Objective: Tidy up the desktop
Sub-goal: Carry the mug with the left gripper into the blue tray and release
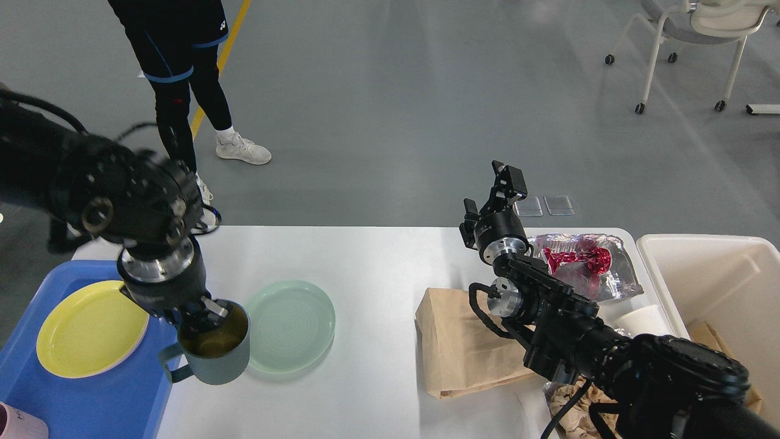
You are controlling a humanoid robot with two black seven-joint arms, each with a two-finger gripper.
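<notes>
We pinch the teal mug (pixel 214 353) by its rim in our left gripper (pixel 207 312), just beside the blue tray (pixel 116 399), probably bound for it. The desktop (pixel 378 268) spreads beyond that tray, and our right gripper (pixel 496 189) waits above its far edge, fingers parted and empty.

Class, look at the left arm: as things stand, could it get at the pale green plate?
Probably not yet. The plate lies uncovered just beside it, but the left gripper is shut on the mug, whose edge overlaps the plate's rim.
</notes>
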